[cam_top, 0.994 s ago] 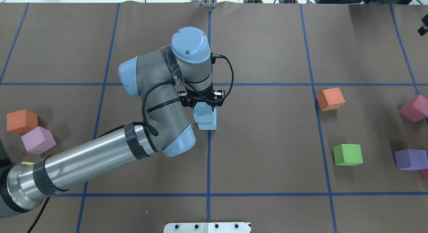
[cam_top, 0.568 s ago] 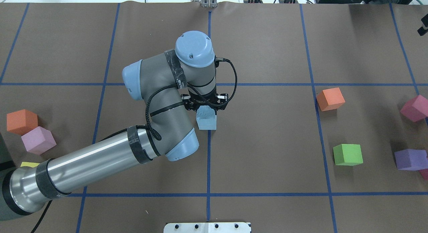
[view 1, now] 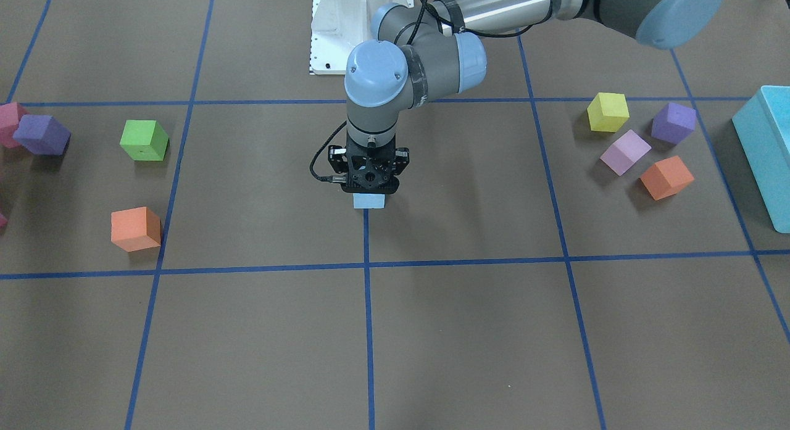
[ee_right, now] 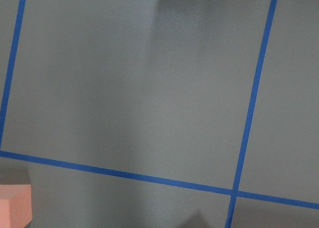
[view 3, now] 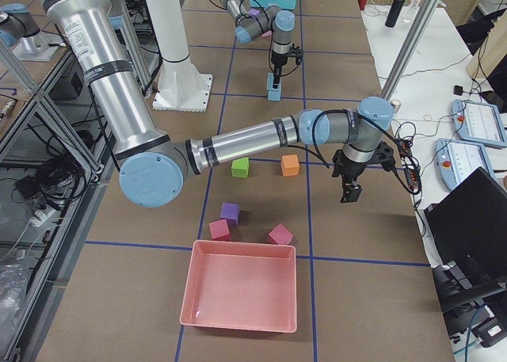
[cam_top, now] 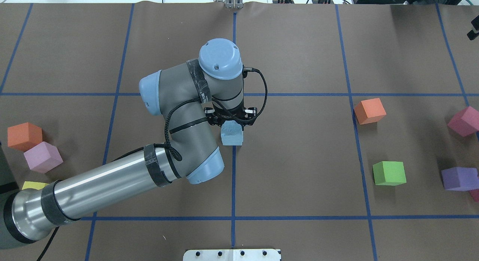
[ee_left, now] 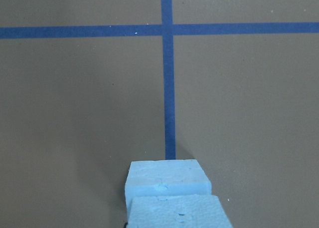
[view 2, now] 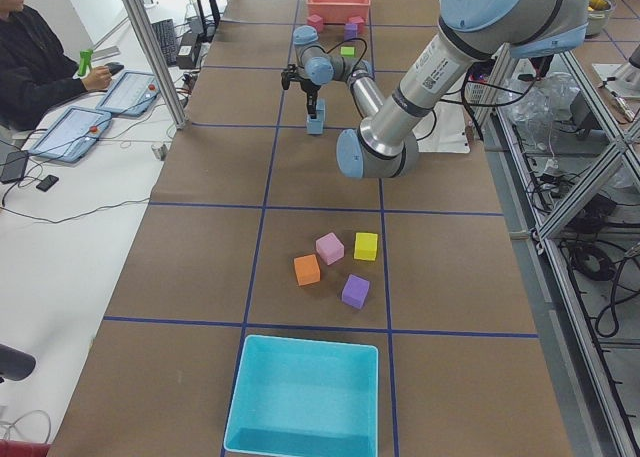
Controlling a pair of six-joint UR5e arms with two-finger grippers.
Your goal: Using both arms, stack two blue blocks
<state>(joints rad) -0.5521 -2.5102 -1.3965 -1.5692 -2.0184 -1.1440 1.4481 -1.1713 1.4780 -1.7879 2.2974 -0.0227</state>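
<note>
Two pale blue blocks sit at the table's centre on the blue tape line. The upper blue block rests squarely over the lower blue block. My left gripper points straight down and is shut on the upper block; it also shows in the front view. In the left wrist view the held block fills the bottom edge and the lower block shows just beyond it. My right gripper shows only in the exterior right view, above bare table near an orange cube; it is open.
To the right lie an orange cube, a green cube, a purple cube and a pink cube. To the left lie an orange cube and a lilac cube. A turquoise box and a pink tray stand at the table's ends.
My left gripper has moved right with the upper blue block. The block was offset to the left of the lower one; now it sits in line over it.
</note>
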